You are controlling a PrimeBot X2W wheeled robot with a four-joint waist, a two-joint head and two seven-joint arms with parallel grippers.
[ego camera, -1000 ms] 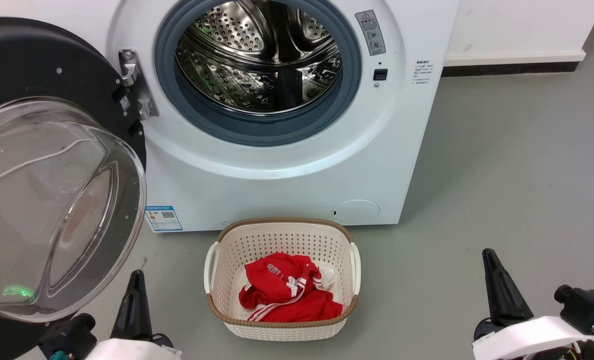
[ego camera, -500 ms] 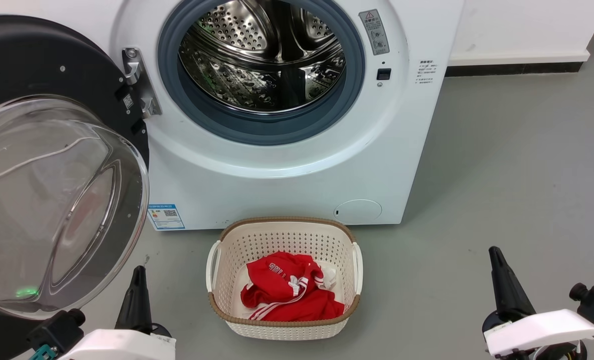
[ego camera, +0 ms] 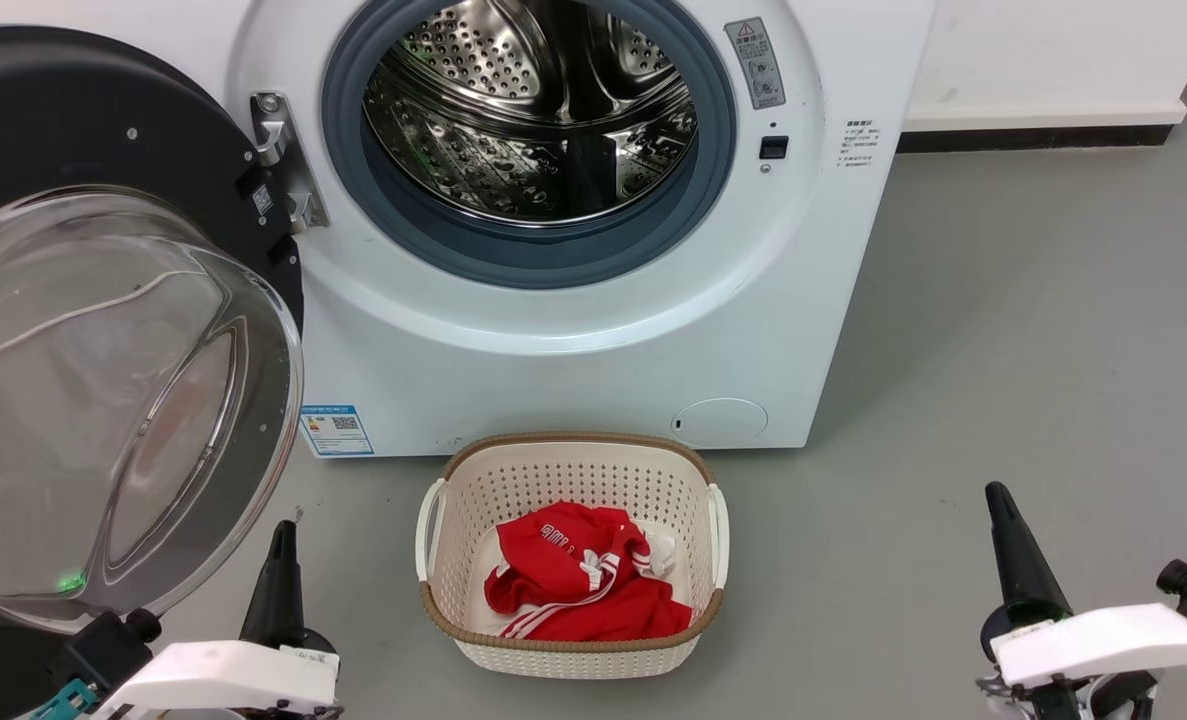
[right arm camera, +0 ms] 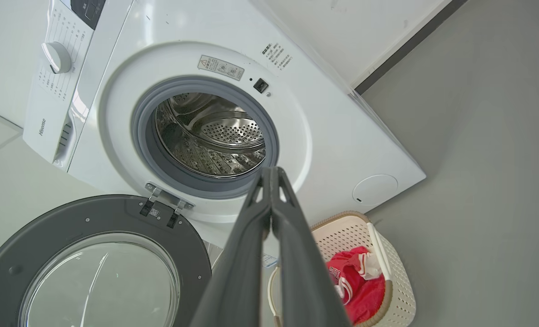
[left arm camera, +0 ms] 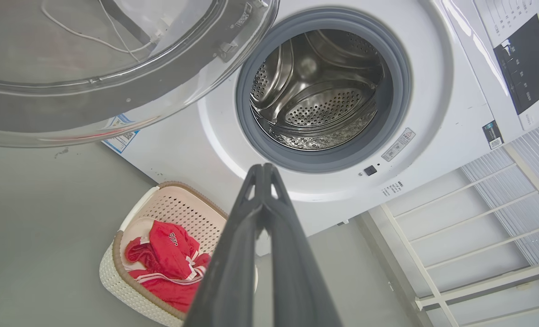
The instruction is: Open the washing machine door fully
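The washing machine door (ego camera: pixel 123 380) is being seen swung wide, just left of the left gripper (ego camera: pixel 281 570). That and the right gripper (ego camera: pixel 1013 550) are being held pinched together, empty. Probably only an outward nudge is being called for.

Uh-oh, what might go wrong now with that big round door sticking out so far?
1. The washing machine door hangs open, and its glass bowl looks close to the shut left gripper. Lifting that arm might knock the glass.
2. The laundry basket sits on the floor right in front of the washing machine. Rolling forward may bump it.
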